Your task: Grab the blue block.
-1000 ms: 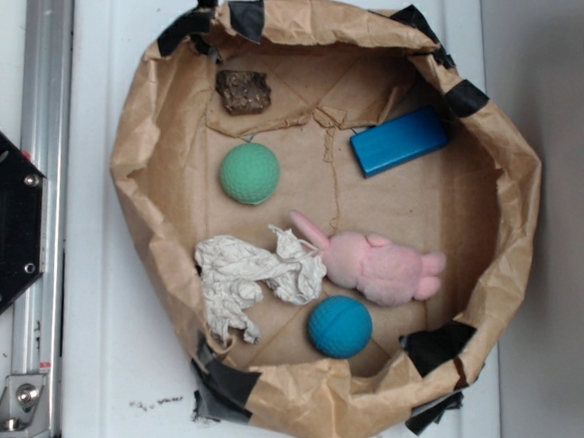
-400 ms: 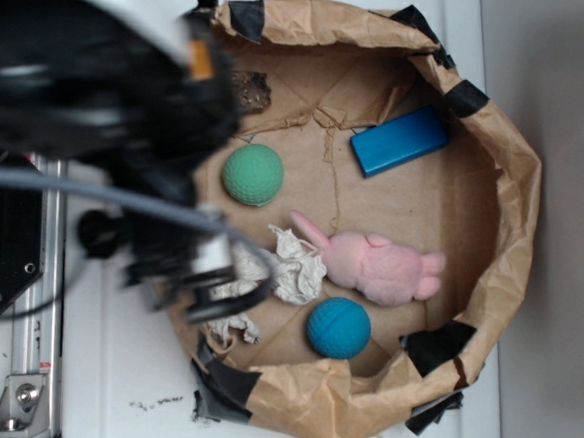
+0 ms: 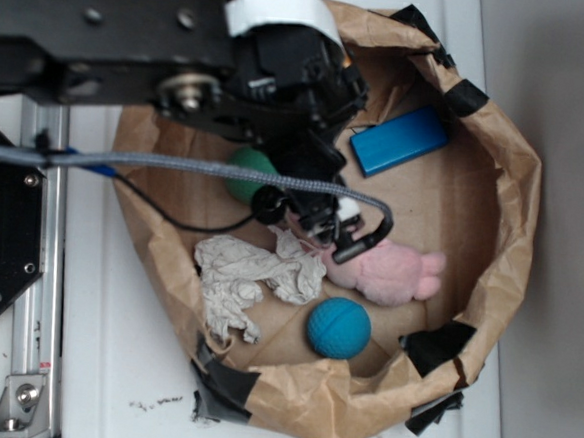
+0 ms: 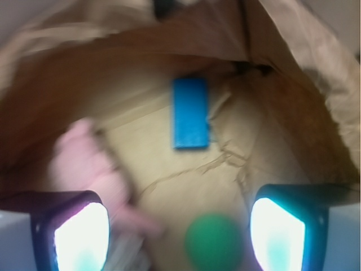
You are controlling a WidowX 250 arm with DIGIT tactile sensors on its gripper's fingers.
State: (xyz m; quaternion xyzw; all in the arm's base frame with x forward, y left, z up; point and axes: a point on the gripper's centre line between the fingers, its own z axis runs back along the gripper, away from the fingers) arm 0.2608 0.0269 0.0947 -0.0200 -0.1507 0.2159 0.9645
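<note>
The blue block (image 3: 399, 140) is a flat bright blue slab lying on the brown paper at the back right of the paper-lined basin. In the wrist view the blue block (image 4: 190, 112) lies ahead of the fingers, apart from them. My gripper (image 3: 332, 217) hangs over the middle of the basin, left of the block, between the green ball and the pink toy. In the wrist view my gripper (image 4: 180, 231) is open and empty. The green ball (image 4: 214, 241) shows blurred between the pads (image 4: 277, 232).
The crumpled paper wall (image 3: 514, 194) rings the basin. Inside lie a pink plush rabbit (image 3: 394, 271), a teal-blue ball (image 3: 339, 328), a white rag (image 3: 243, 276) and the green ball (image 3: 245, 171), which the arm partly hides. A black mount (image 3: 1, 229) stands at the left.
The arm has swung in from the left and now reaches over the basin's middle, covering the brown lump and part of the green ball. The objects have not moved.
</note>
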